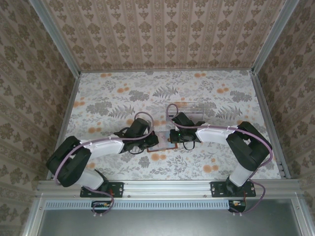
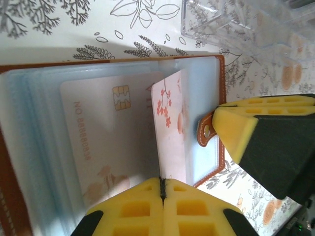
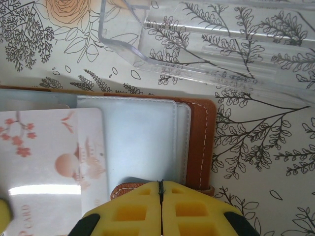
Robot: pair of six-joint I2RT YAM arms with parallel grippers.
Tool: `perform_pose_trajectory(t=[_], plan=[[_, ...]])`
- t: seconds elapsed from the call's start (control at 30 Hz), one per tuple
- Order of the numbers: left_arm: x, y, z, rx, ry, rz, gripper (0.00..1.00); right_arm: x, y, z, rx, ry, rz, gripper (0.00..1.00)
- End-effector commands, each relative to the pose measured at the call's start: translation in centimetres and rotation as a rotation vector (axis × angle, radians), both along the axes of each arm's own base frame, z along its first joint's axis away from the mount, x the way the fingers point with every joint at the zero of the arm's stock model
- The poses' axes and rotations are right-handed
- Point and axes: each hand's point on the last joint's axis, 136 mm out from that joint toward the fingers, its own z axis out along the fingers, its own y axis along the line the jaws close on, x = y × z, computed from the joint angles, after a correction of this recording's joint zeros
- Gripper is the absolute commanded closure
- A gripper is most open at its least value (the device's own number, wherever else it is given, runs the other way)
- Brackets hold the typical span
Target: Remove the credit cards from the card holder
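Lying open under both grippers: card holder. Left gripper, jaws pinched on edge of blossom card. Right gripper, jaws closed together over strap tab.

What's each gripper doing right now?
Left gripper: closed on the blossom credit card.
Right gripper: closed at the strap of the card holder; grip cannot be told.

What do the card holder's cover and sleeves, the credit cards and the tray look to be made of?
The card holder cover: probably leather or imitation, brown, matte, light stitching along the edge. Its sleeves: soft translucent plastic, glossy. The credit cards: likely stiff plastic, smooth printed faces, one with a metallic chip. The tray: hard clear plastic, see-through with bright edges.
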Motion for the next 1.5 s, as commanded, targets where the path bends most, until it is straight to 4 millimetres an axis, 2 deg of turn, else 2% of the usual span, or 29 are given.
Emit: perform_pose_trajectory(t=[0.0,0.27,0.37,0.53,0.7,0.73,0.77,0.93,1.13,1.47], plan=[[-0.6,1.5,0.5,0.002,-0.009,0.0,1.0,-1.9,-2.3,-2.5,-0.087,0.097,-0.024,0.91],[-1.2,4.2,2.6,-0.002,-0.056,0.018,1.0,-1.7,-2.0,-1.9,-0.071,0.082,-0.02,0.9],[-1.4,4.7,3.8,-0.018,-0.095,0.01,1.0,-1.4,-1.7,-0.8,-0.05,0.055,-0.014,0.85],[-1.6,5.0,6.2,-0.058,-0.184,-0.011,1.0,-0.4,-0.4,4.1,0.063,-0.059,0.007,0.7],[-1.6,4.7,8.6,-0.123,-0.262,-0.034,1.0,-0.1,0.7,9.0,0.197,-0.176,0.037,0.66],[-1.5,4.6,9.1,-0.144,-0.275,-0.038,1.0,-0.2,1.1,10.7,0.251,-0.215,0.05,0.66],[-1.4,4.4,9.6,-0.176,-0.288,-0.046,1.0,-0.3,1.4,11.6,0.3,-0.23,0.062,0.65],[-1.2,3.5,11.8,-0.294,-0.334,-0.078,1.0,-1.0,3.3,14.7,0.547,-0.205,0.121,0.66],[-1.5,2.7,13.8,-0.399,-0.37,-0.114,1.0,-1.4,5.5,16.5,0.768,-0.146,0.183,0.68],[-1.5,2.8,14.3,-0.429,-0.374,-0.11,1.0,-0.8,6.5,15.8,0.837,-0.091,0.176,0.72]])
